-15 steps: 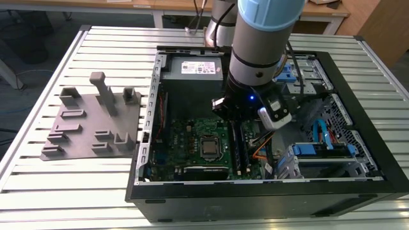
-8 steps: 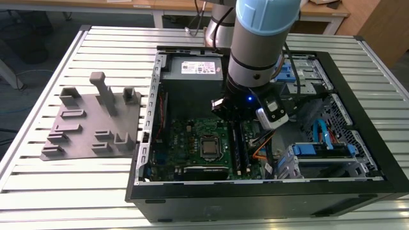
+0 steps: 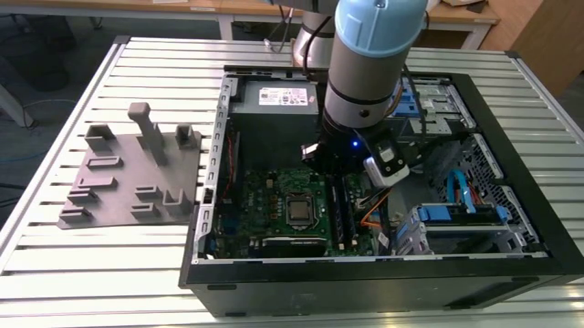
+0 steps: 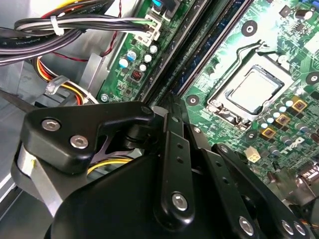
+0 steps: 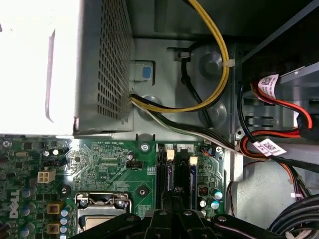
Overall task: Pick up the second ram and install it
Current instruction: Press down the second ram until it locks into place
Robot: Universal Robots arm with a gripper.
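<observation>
I see a slatted metal table (image 3: 137, 287) with an open computer case (image 3: 511, 266) on it. My gripper (image 4: 172, 107) sits low over the motherboard (image 5: 109, 159), right at the memory slots (image 5: 179, 174) beside the processor socket (image 4: 256, 92). The fingers look nearly closed around a thin edge. I cannot make out the second ram; the gripper hides it, so its direction stays unclear.

Slatted metal table (image 3: 55, 171); wooden desk (image 3: 219, 8) behind; dark floor (image 3: 37, 61); even indoor light.
</observation>
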